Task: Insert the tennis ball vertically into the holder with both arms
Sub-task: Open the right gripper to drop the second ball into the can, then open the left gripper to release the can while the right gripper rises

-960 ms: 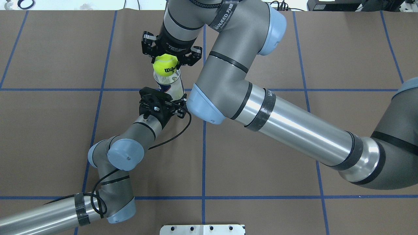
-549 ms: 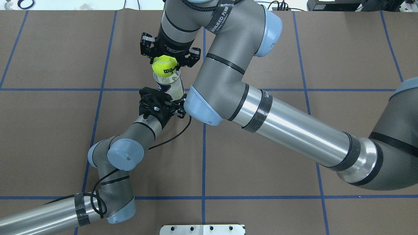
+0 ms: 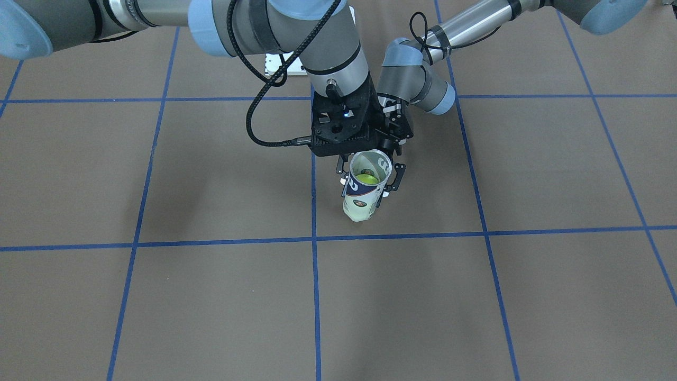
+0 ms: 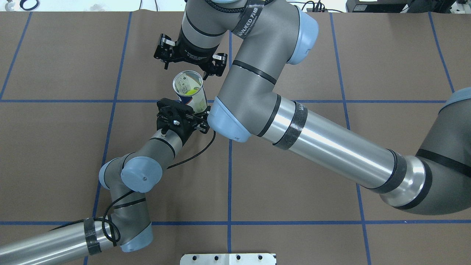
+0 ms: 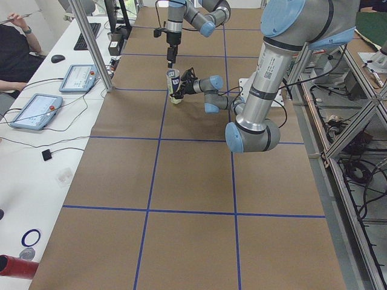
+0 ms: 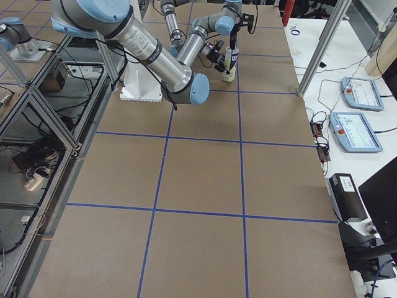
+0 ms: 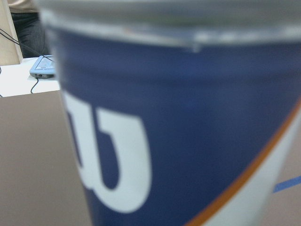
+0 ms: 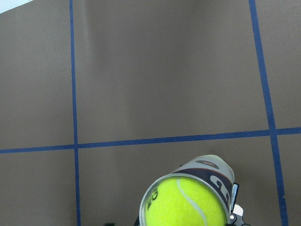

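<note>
My left claw (image 4: 192, 110) clamps the upright holder (image 4: 188, 88), and the tennis ball (image 8: 186, 203) sits inside, below its rim. My right claw (image 4: 186, 70) hangs wide above the mouth. The holder stands well apart from the desk (image 4: 331, 176) edges.

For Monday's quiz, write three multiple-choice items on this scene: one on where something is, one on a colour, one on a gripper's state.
1. The ball is:
A on the floor
B inside the can
C on a shelf

2. The lines on the table are:
A blue
B red
C yellow

3. The right gripper is:
A shut on the ball
B shut on the can
C open

Answers:
1 B: the right wrist view shows the ball within the can's rim.
2 A: the tape is blue in every view.
3 C: in the overhead view its fingers are spread above the can, holding nothing.
</note>
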Controlling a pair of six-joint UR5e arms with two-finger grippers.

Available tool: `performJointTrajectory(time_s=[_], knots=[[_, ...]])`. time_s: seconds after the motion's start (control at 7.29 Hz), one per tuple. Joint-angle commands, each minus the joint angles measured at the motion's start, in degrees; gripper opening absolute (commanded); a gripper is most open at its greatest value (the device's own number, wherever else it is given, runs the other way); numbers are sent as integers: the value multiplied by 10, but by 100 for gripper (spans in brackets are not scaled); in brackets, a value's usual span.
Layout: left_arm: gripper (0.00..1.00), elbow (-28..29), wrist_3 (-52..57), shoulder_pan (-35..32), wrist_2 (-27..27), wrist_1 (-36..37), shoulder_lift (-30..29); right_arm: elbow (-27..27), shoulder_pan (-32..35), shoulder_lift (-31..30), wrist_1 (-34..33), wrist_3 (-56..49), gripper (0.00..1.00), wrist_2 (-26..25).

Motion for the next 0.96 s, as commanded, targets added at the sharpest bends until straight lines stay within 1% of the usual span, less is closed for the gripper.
performJointTrajectory(time_s=[0.0,0.27,0.41,0.55,0.82], knots=[[100,-1,-2,0,0,0,0,4,1,0,-1,1,99,0],[100,-4,-5,0,-2,-1,0,6,5,-1,-1,1,99,2],[100,-36,-6,-1,-19,1,9,7,10,-2,0,0,99,4],[100,-70,-6,-1,-51,30,23,7,14,-2,-1,0,99,9],[100,-158,-7,0,-53,147,73,7,24,-2,-1,0,99,22]])
